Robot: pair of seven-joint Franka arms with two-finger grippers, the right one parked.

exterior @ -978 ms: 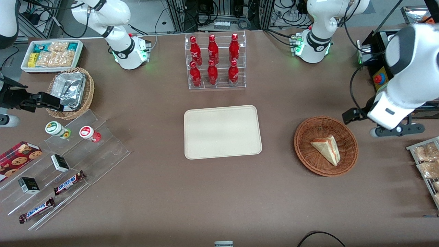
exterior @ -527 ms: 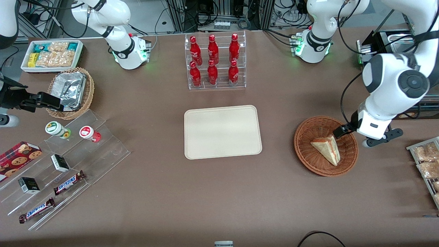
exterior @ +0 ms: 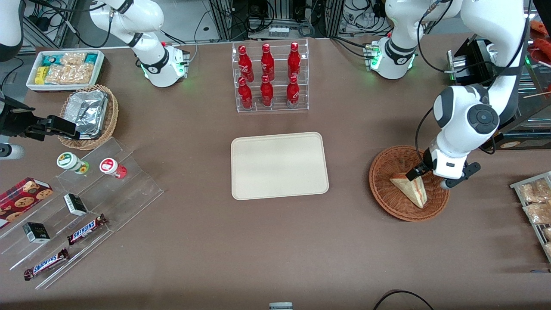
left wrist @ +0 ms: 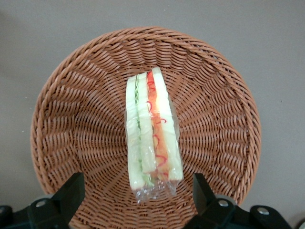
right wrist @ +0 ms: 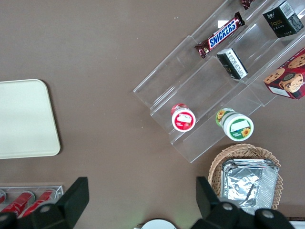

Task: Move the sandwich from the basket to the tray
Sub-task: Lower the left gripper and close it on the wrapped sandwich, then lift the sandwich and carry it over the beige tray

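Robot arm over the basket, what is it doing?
The left arm's gripper hangs over the brown basket with its jaws open on either side of the sandwich. The sandwich lies in the basket, not gripped. The cream tray it should go to has nothing on it.

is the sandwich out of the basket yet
No. The sandwich lies in the basket, with the open gripper above it, fingers apart, not touching.

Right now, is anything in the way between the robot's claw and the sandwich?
No, nothing visible is. The gripper hangs open just above the sandwich, which lies alone in the basket, with a finger on each side of it.
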